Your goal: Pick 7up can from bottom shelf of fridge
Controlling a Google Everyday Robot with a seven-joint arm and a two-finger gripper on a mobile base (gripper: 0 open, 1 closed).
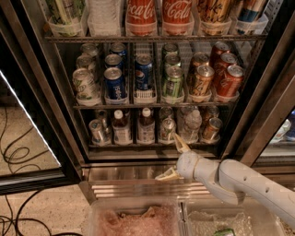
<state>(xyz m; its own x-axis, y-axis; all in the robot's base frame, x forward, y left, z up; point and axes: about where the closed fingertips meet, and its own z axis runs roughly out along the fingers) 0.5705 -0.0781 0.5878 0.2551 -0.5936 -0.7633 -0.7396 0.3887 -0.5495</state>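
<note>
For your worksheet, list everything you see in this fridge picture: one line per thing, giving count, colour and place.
fridge: one, black frame, fills most of the view
cola cans: two, red, top shelf
mixed cans: many, silver, blue, green, orange, red, middle shelf
7up can: one, silver-green, middle of bottom shelf
capped bottles: two, white caps, bottom shelf, left of 7up can
orange can: one, copper-orange, bottom shelf, right
cables: several, black, floor at left
bins: two, clear, bottom edge
arm: one, white, from lower right
claw: one, beige, open, just below bottom shelf
</note>
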